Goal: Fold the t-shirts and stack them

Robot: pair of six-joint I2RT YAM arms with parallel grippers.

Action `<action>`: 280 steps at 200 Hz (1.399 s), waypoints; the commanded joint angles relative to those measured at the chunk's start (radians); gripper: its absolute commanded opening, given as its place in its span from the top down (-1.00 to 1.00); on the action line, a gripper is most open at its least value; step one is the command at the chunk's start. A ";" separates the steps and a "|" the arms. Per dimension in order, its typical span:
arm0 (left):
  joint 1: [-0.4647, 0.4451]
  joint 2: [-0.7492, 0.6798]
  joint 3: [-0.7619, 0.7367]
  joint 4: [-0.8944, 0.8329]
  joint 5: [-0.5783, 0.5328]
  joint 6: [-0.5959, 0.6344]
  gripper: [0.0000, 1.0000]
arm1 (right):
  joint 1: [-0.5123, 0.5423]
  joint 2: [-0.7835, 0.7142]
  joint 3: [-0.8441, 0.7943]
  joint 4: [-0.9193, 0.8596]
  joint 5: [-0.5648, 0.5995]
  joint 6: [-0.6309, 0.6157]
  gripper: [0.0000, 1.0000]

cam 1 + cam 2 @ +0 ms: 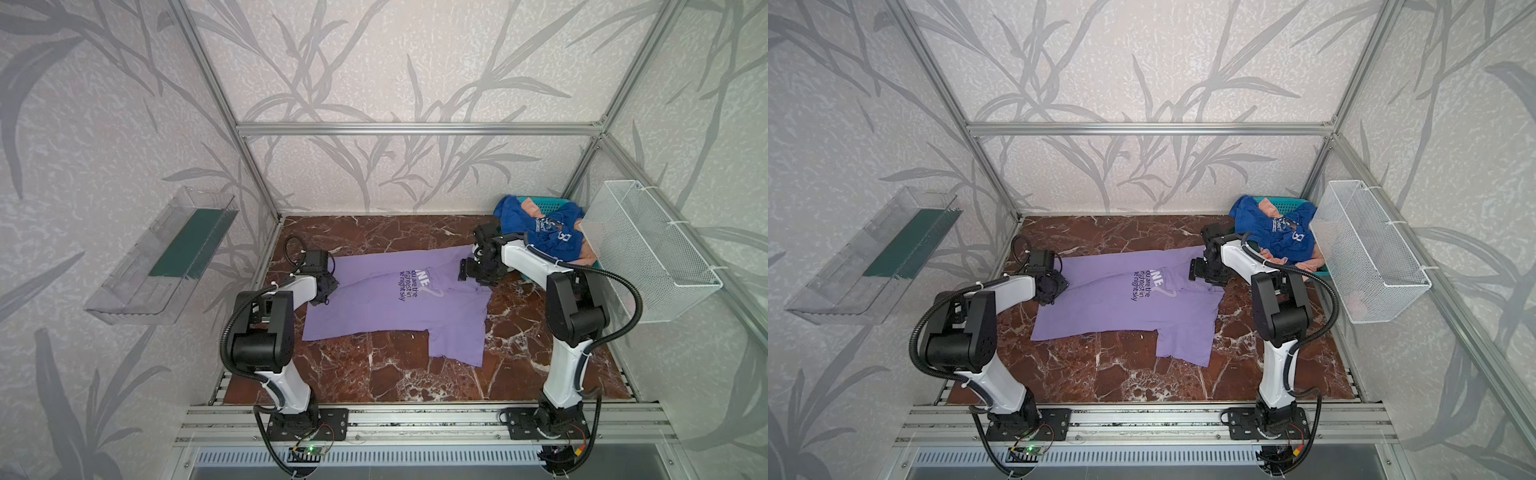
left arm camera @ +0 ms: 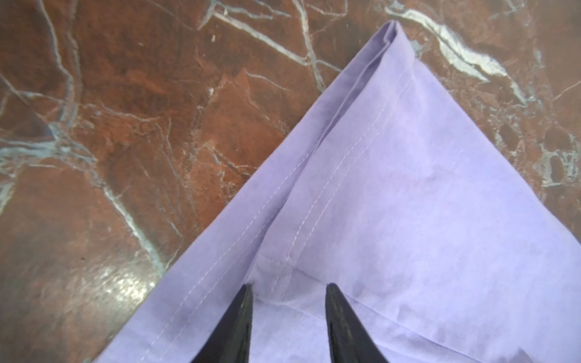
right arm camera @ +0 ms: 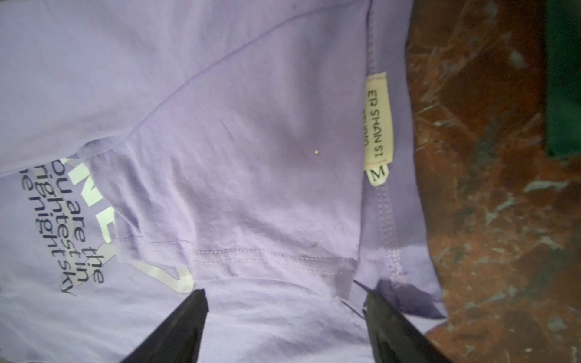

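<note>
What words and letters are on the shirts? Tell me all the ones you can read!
"ou are the / rightest in / e night sky": dark print on the purple t-shirt, its start hidden by a fold.
"NE": white letters beside that print, partly hidden.
"ER SHAN SI": neck label; its second line is unreadable.
"M": size tab.
Blue t-shirt: white print, too blurred to read.
</note>
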 commanded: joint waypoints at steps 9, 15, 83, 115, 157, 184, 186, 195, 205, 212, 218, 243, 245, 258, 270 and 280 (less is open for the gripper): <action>0.000 -0.010 -0.017 -0.013 0.007 -0.015 0.20 | -0.004 0.037 0.000 -0.014 0.009 0.000 -0.49; 0.000 -0.010 -0.018 -0.011 0.006 -0.015 0.20 | -0.004 0.041 0.000 -0.012 0.005 0.002 -0.48; 0.001 -0.001 -0.004 -0.008 0.004 -0.011 0.20 | -0.004 0.074 -0.015 0.007 0.016 0.009 -0.29; 0.001 0.001 0.000 -0.015 0.000 -0.007 0.21 | -0.005 0.077 -0.007 0.010 0.009 0.018 0.19; 0.003 0.009 0.004 -0.022 0.001 -0.008 0.22 | -0.004 0.071 -0.007 0.003 0.010 0.018 0.70; 0.004 0.009 0.006 -0.029 -0.002 -0.006 0.22 | -0.004 0.067 -0.012 0.007 0.004 0.022 0.75; 0.004 0.009 0.007 -0.029 -0.004 -0.006 0.22 | -0.004 0.066 -0.012 0.007 0.003 0.023 0.75; 0.004 0.007 0.007 -0.035 -0.010 -0.001 0.23 | -0.004 0.068 -0.011 0.008 -0.004 0.024 0.76; 0.004 0.007 0.009 -0.039 -0.022 0.002 0.25 | -0.004 0.067 -0.008 0.009 -0.013 0.024 0.78; 0.004 0.006 0.013 -0.048 -0.034 0.002 0.26 | -0.004 0.067 -0.006 0.011 -0.016 0.025 0.80; 0.004 0.008 0.019 -0.060 -0.044 0.000 0.28 | -0.004 0.067 -0.006 0.010 -0.017 0.025 0.85; 0.006 0.020 0.036 -0.075 -0.069 0.009 0.40 | -0.005 0.064 -0.004 0.015 -0.024 0.027 1.00; 0.006 0.021 0.036 -0.074 -0.070 0.009 0.41 | -0.005 0.063 -0.005 0.017 -0.025 0.027 1.00; 0.008 0.032 0.041 -0.070 -0.075 0.008 0.46 | -0.004 0.062 -0.005 0.018 -0.034 0.027 1.00; 0.008 0.043 0.046 -0.061 -0.065 0.007 0.54 | -0.004 0.059 -0.006 0.019 -0.039 0.027 1.00; 0.008 0.050 0.051 -0.058 -0.059 0.002 0.55 | -0.005 0.058 -0.007 0.021 -0.041 0.028 1.00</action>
